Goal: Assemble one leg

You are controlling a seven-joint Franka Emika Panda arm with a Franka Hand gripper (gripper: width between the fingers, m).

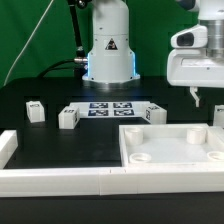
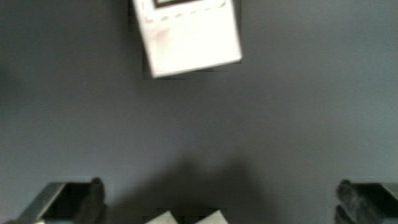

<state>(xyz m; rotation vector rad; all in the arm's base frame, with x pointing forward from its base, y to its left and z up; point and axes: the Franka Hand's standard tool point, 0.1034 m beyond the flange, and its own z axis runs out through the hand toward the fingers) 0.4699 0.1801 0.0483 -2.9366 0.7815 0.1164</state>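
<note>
My pincer [image 1: 195, 97]: at ext. view's right, raised, pointing straight down. White hand housing [image 1: 196, 62] directly above it, wrist approx. vertical. Arm base [image 1: 108, 45]: upright, rear centre of ext. view, well apart from pincer. Wrist cam: both dark fingertips [image 2: 71, 200] visible, level w/ each other, jaws spread wide.

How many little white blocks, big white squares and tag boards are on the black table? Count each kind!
Small white plastic block-like legs with square tags: 4 (one is cut off by the exterior view's right edge)
Large flat white square panel with round corner sockets: 1
Thin flat white marker board: 1
Total: 6
</note>
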